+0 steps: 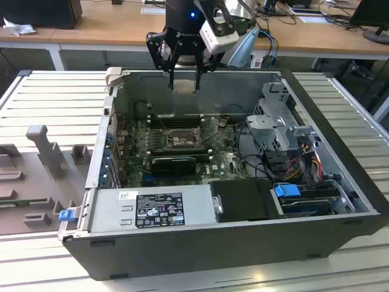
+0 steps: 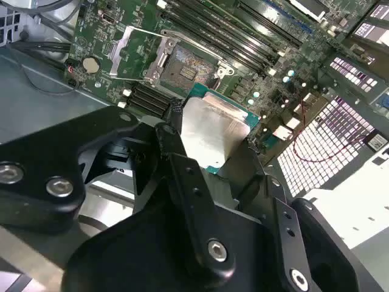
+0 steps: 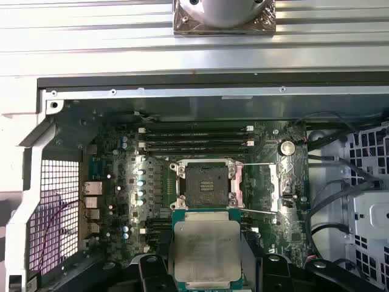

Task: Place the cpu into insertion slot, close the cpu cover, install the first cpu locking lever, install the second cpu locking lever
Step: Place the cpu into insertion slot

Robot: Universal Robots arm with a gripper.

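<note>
Gripper (image 1: 183, 78), fingers clamped on 2 sides of the cpu (image 3: 206, 252); I hold it flat, high over the case (image 1: 200, 243), with the uncovered insertion slot (image 3: 206, 184) below and slightly offset.

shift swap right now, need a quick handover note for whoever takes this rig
Gripper: shut on the cpu, held above the open case, short of the socket.
Insertion slot: empty, contacts exposed.
Cpu cover: swung open beside the slot.
Done: cpu is in the grip.
Left: cpu not seated, cover not closed, neither locking lever latched.
</note>
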